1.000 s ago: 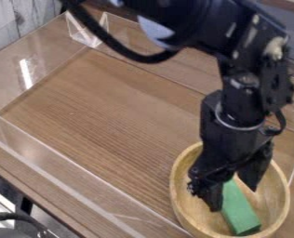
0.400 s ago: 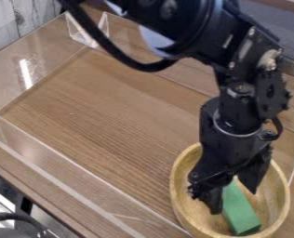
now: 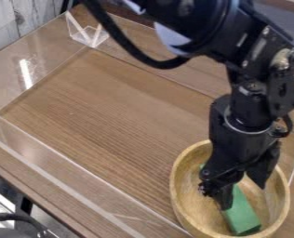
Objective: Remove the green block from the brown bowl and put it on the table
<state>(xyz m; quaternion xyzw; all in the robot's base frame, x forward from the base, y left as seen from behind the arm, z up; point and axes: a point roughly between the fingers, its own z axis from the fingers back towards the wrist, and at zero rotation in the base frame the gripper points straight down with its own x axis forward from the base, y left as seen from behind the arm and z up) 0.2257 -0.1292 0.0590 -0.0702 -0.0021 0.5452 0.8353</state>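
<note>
Green block (image 3: 243, 216) is seen lying in the brown bowl (image 3: 191, 206), nearest the camera. Just above it, the spread jaws (image 3: 225, 191) have been shifted slightly rightward since a moment ago; nothing is gripped, so lifting must wait. Beyond, bare counter (image 3: 100, 116) is offered for placing.

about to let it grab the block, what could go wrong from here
The black gripper reaches down inside the brown bowl, so a sideways move could knock or drag the rim. The green block slants under the fingers, so the jaws might catch it askew and let it twist or slip. The bowl sits close by the clear wall, so the block could bump that wall on the way out.
</note>
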